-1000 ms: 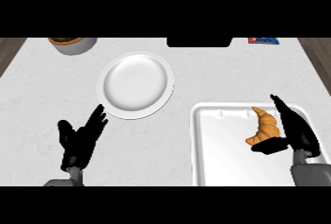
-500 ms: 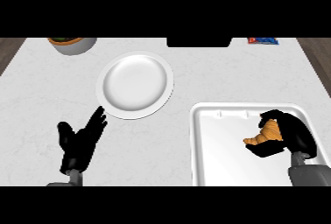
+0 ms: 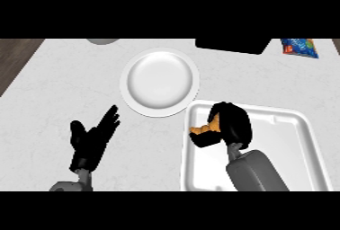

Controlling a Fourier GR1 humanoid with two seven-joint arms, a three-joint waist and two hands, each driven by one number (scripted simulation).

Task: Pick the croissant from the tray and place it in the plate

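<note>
Curling our right hand (image 3: 229,126) round the croissant (image 3: 203,129), we have brought it from the tray's (image 3: 292,134) right side to its left edge, near the plate (image 3: 161,83), so placing comes next; our left hand (image 3: 90,139) rests open.

The counter (image 3: 60,85) looks like pale, veined matt stone. The plate (image 3: 159,83) is smooth, slightly glossy white; the tray (image 3: 285,139) is matt white.

The counter (image 3: 60,85) is white with faint grey marbling. A dark wooden floor (image 3: 15,60) shows at upper left. At the far edge are a black block (image 3: 232,44) and a blue packet (image 3: 299,46).
</note>
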